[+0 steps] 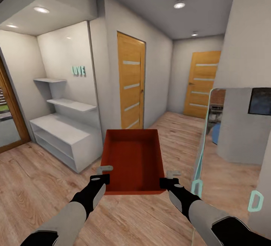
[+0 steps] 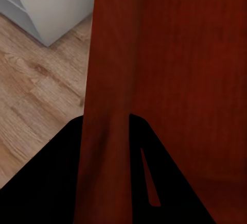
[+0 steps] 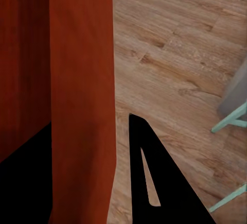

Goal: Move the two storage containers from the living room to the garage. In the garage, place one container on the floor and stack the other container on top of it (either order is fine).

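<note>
Holding one red-orange storage container [image 1: 134, 161] up in front, between both arms, well above the wood-plank floor [image 1: 37, 185]. Left gripper [image 1: 102, 174] pinched on the near left wall, one black finger [image 2: 51, 183] on the outside and one on the inside. Right gripper [image 1: 168, 177] pinched the same way on the near right wall, with a finger [image 3: 154, 177] outside it. Long side of the box pointing straight ahead, away from the body; both arms equally near.

Not in the garage yet, going by the wood planks. Only one box here, so likely the first half of the job.

Ahead, a hallway with a wooden door [image 1: 131, 82] on the left wall and a second door [image 1: 201, 84] at the far end. Open floor down the middle. To the left, a low white shelf unit [image 1: 64, 140], its corner close to the box's left side. To the right, a mirror with pale green edges [image 1: 199, 155] just beside the right arm, and a grey rounded wall [image 1: 241, 125] reflected in it.

Tight on both sides, so probably best to roll straight and keep the box level.
</note>
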Controlling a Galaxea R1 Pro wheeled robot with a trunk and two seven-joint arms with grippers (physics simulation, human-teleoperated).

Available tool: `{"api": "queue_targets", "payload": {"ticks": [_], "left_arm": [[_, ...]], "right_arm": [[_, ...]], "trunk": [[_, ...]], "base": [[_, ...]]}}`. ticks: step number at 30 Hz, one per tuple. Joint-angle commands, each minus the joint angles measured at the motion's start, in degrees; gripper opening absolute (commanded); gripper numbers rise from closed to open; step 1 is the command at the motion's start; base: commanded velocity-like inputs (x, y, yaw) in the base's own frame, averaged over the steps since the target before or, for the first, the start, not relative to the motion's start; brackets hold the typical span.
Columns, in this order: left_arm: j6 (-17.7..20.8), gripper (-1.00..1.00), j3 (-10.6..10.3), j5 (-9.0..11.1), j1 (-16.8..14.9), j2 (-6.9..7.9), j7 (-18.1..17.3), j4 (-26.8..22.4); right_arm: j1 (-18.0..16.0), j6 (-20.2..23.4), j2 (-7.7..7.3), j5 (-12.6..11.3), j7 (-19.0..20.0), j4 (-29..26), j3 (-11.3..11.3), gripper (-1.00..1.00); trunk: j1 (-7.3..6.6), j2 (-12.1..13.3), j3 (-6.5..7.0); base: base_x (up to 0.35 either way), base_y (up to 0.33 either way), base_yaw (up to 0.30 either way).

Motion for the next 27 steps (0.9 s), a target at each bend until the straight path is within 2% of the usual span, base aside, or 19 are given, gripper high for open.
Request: {"api": "queue_targets", "payload": {"ticks": [1,27], "left_arm": [[0.51,-1.00,1.44,-0.72,-0.01,0.36,1.20,-0.14],[0.51,-1.00,1.44,-0.72,-0.01,0.34,1.23,-0.14]], "right_arm": [[-0.02,-0.26,-0.55,-0.04,-0.36,-0.03,-1.87,-1.00],[-0.02,-0.28,-0.63,-0.04,-0.36,-0.07,-1.89,-1.00]], "trunk": [[0.05,-0.04,-0.02],[0.05,-0.04,-0.02]], "base": [[0.324,0.000,0.000],[0.324,0.000,0.000]]}}
